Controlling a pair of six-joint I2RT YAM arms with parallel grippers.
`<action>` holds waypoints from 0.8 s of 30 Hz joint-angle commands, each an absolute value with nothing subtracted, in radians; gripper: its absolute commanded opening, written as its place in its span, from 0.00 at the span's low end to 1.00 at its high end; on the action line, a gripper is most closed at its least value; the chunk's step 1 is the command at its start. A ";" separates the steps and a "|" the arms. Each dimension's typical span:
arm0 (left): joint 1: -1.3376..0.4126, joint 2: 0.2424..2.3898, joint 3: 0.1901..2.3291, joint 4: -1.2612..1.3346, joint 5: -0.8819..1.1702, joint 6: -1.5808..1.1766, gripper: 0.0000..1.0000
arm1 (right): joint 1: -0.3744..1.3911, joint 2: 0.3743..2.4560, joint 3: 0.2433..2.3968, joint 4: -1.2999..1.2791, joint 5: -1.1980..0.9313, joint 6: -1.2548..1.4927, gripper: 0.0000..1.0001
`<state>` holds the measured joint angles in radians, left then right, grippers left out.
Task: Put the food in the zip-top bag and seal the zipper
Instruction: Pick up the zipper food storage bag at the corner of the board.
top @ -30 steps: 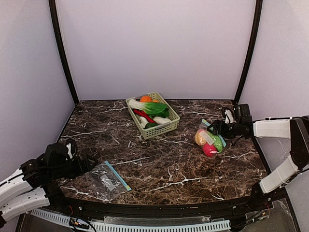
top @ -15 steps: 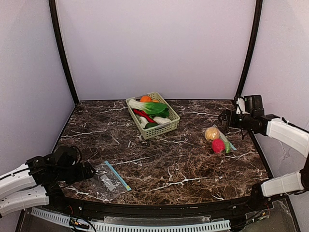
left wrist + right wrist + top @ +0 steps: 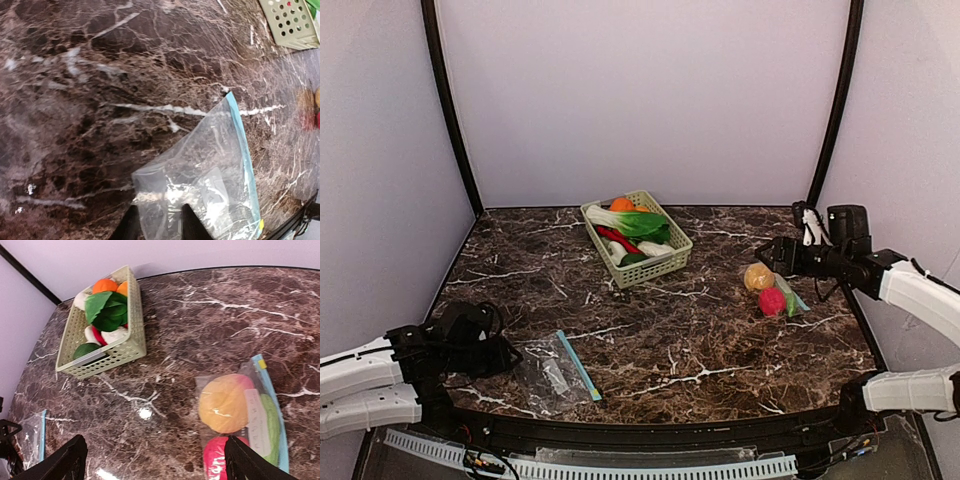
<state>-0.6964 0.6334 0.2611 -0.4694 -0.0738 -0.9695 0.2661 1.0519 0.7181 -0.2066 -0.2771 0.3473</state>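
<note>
The right claw has let go and backed off, fingers wide open, so the full bag now lies flat by the right edge (peach and red fruit inside). The left claw pinches the empty bag and has slid it; more food waits in the basket.

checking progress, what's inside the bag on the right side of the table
Through the clear zip-top bag you can see a peach, a pinkish-red fruit and a green vegetable beside them. Anything underneath those is covered.
</note>
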 commanded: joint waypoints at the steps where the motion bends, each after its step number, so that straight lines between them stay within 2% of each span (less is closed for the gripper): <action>1: -0.690 0.667 0.221 -0.303 -0.007 -0.974 0.18 | 0.332 1.033 0.687 -0.123 -0.396 0.381 0.93; 4: -0.690 0.682 0.227 -0.195 0.027 -0.941 0.04 | 0.380 1.019 0.657 -0.072 -0.446 0.424 0.93; 6: -0.690 0.687 0.237 -0.116 0.057 -0.905 0.01 | 0.420 1.010 0.641 -0.042 -0.469 0.451 0.93; 12: -0.690 0.709 0.287 0.110 0.160 -0.770 0.01 | 0.556 0.993 0.612 0.029 -0.492 0.478 0.93; 19: -0.690 0.800 0.434 0.279 0.303 -0.634 0.01 | 0.647 1.024 0.563 0.175 -0.643 0.521 0.92; 24: -0.690 0.904 0.576 0.385 0.383 -0.689 0.01 | 0.722 1.063 0.550 0.247 -0.681 0.553 0.84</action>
<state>-0.6956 0.8387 0.4755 0.2359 0.2749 -0.6880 0.6708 1.0389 0.5713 0.1257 -0.6090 0.5125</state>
